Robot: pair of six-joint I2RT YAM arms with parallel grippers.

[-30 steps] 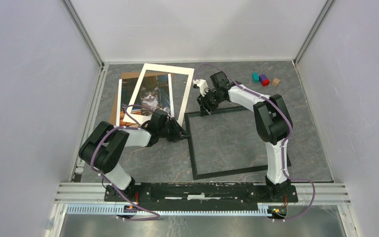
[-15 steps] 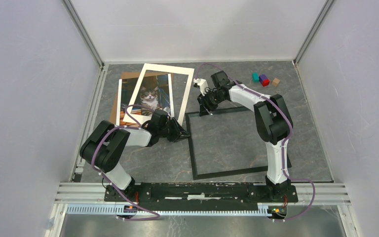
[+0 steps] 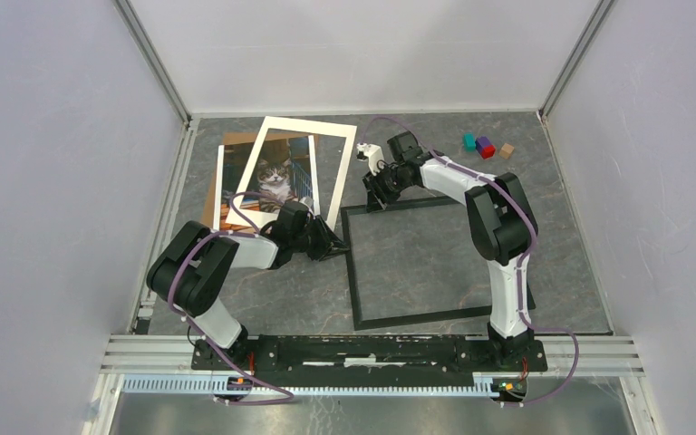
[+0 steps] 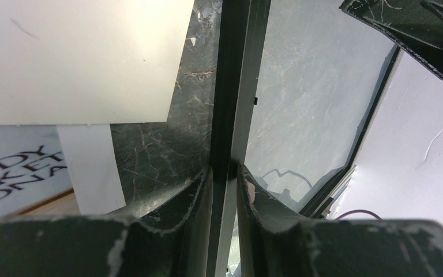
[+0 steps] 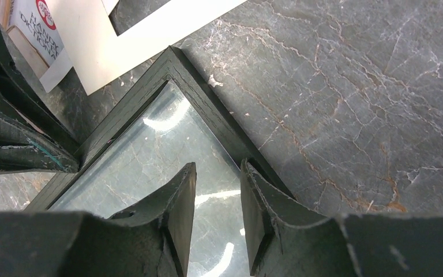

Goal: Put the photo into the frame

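The left gripper (image 4: 224, 173) pinches the frame (image 4: 233, 69) edge; right gripper (image 5: 218, 167) slightly spread near its corner.

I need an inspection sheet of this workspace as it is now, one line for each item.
Surface: grey marbled table.
Job's things: the frame lies flat mid-table; the photo lies outside it, under a white mat.
Clutter: coloured blocks, far right.
Claws: left claw shut on the frame's edge; right claw open at the frame's far edge.
Cables: purple cable along each arm.
Surroundings: white walls; metal rails along the table's edges, black beam at the near edge.
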